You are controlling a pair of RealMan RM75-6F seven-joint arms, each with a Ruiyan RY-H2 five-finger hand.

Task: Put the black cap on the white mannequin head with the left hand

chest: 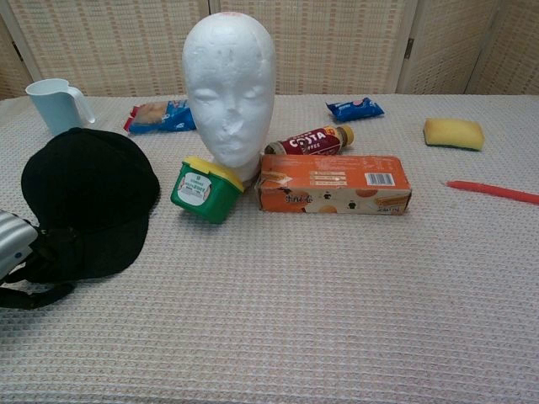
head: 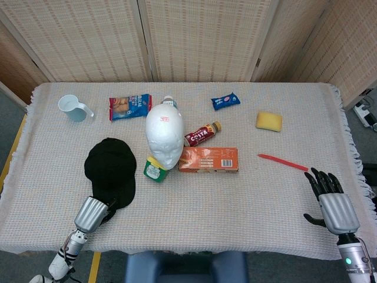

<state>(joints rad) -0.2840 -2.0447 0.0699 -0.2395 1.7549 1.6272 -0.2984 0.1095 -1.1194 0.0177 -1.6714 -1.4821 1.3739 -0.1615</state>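
Observation:
The black cap (head: 111, 171) lies flat on the cloth left of the white mannequin head (head: 164, 138), which stands upright at mid-table. In the chest view the cap (chest: 88, 198) sits left of the mannequin head (chest: 229, 93). My left hand (head: 92, 213) is at the cap's near brim edge. Seen from the chest, the left hand (chest: 18, 252) has dark fingers (chest: 52, 242) reaching onto the brim, while the thumb lies apart on the cloth below it. The cap stays on the table. My right hand (head: 333, 205) hovers with fingers spread at the near right, holding nothing.
A green tub (head: 154, 170) leans at the mannequin's base, with an orange box (head: 209, 160) and a Costa bottle (head: 202, 134) to its right. Further back are a blue cup (head: 73, 108), snack packets (head: 129, 107), a yellow sponge (head: 268, 121) and a red stick (head: 283, 162).

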